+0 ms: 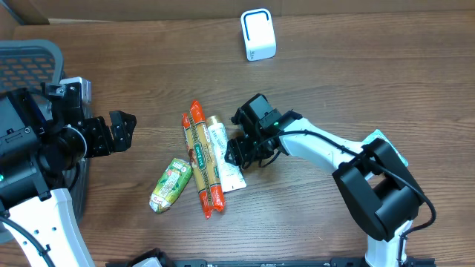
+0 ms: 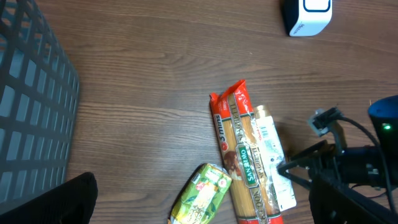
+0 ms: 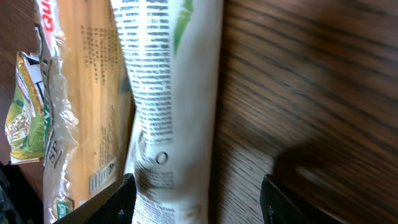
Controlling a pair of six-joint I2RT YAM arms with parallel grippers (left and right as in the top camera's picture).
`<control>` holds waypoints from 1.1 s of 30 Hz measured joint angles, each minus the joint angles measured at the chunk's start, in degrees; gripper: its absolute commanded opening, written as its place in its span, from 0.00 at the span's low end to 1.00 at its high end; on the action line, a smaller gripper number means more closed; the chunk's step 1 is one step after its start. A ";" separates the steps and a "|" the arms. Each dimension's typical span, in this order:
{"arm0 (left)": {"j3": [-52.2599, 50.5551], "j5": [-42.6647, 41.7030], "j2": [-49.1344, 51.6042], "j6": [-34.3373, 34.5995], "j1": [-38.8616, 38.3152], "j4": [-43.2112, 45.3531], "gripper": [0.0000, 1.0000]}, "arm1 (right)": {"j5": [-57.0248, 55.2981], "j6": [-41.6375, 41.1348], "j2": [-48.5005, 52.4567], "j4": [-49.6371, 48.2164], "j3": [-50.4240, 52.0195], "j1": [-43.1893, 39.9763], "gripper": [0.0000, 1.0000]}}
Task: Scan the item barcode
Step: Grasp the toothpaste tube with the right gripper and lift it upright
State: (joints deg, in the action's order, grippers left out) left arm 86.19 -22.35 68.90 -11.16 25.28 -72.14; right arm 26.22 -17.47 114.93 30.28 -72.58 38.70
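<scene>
A white printed tube (image 1: 221, 148) lies on the wooden table (image 1: 371, 81), touching a spaghetti pack (image 1: 199, 159) on its left. The right gripper (image 1: 241, 152) sits low over the tube's middle. In the wrist view its jaws are spread, with the tube between them, close to one finger (image 3: 121, 199) and clear of the other. The left gripper (image 1: 122, 130) hangs wide open, well apart. A white scanner (image 1: 257, 34) stands at the far edge.

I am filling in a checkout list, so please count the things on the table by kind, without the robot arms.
Pasta pack: 1
White tube: 1
Green packet: 1
White scanner: 1
Grey basket: 1
Total: 5
</scene>
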 measured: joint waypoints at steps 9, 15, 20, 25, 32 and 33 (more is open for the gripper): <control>0.00 0.00 0.00 0.00 0.00 0.00 1.00 | 3.08 -3.10 2.36 -1.97 -0.20 1.27 0.04; 0.00 0.00 0.00 0.00 0.00 0.00 1.00 | 5.03 -3.50 2.32 -1.66 -0.76 0.98 0.04; 0.00 0.00 0.00 0.00 0.00 0.00 1.00 | 5.01 -3.48 1.86 -0.66 -0.76 0.59 0.04; 0.00 0.00 0.00 0.00 0.00 0.00 1.00 | 2.84 -3.19 -1.27 3.98 0.02 -1.31 0.04; 0.00 0.00 0.00 0.00 0.00 0.00 1.00 | 2.21 -1.03 -10.38 8.41 0.92 -6.49 0.04; 0.00 0.00 0.00 0.00 0.00 0.00 1.00 | 2.51 -0.76 -11.69 8.85 0.92 -6.99 0.04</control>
State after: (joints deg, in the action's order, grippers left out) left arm 86.19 -22.35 68.90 -11.16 25.28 -72.14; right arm 28.73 -18.24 103.24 39.13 -71.66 31.70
